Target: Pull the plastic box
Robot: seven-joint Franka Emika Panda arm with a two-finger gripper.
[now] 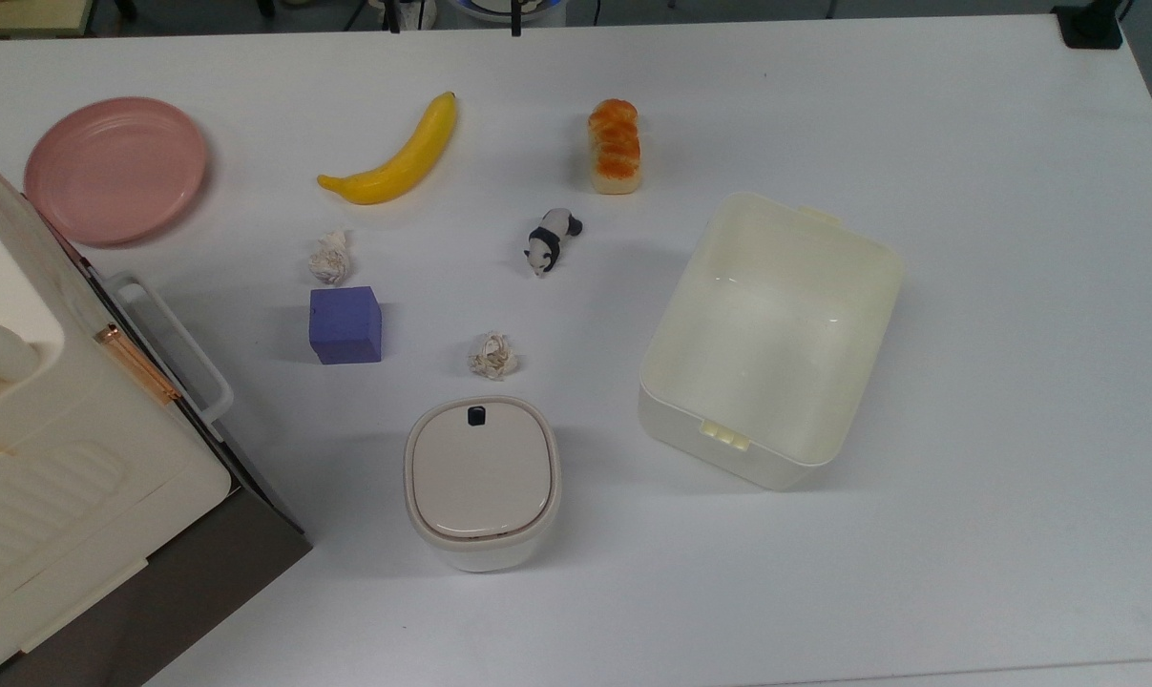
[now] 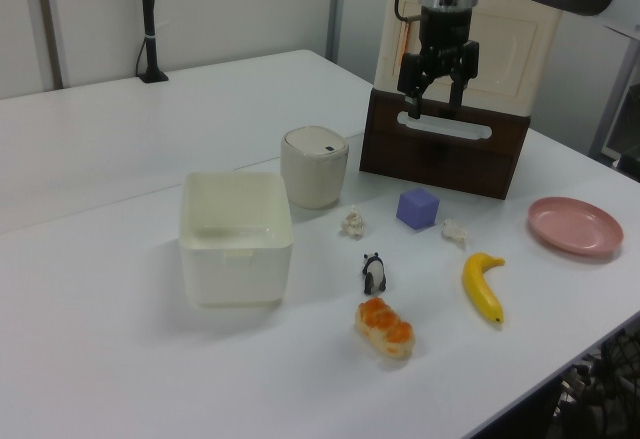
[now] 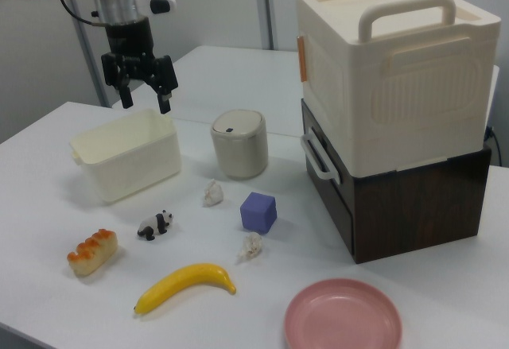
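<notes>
Nearest my right-view camera sits a flat round pink plate (image 3: 343,318), with a yellow plastic banana (image 3: 184,285) just to the right view's left of it. I see my black two-finger gripper (image 3: 144,91) hanging in the air with its jaws released and nothing between them; in the right view it hovers above the far rim of the plastic box (image 3: 126,164), a large cream-white rectangular tub with rounded corners and deep walls, not touching it. In the left view the gripper (image 2: 437,99) appears in front of the dark brown wooden base (image 2: 445,146) and well apart from the box (image 2: 235,236). The box stands upright and open on the white table (image 1: 995,191), with a small ribbed latch tab (image 1: 724,434) on its near short side in the top view. Beside it, toward the top view's left, I see a smaller rounded-square white bin (image 1: 481,482) with a beige lid and black button. Beyond that lie two crumpled paper balls (image 1: 492,355), a purple foam cube (image 1: 345,324), a small black-and-white panda figure (image 1: 552,239) and an orange-glazed bread loaf toy (image 1: 615,145). A big cream case (image 3: 394,71) with a copper-coloured latch sits on the brown base.
</notes>
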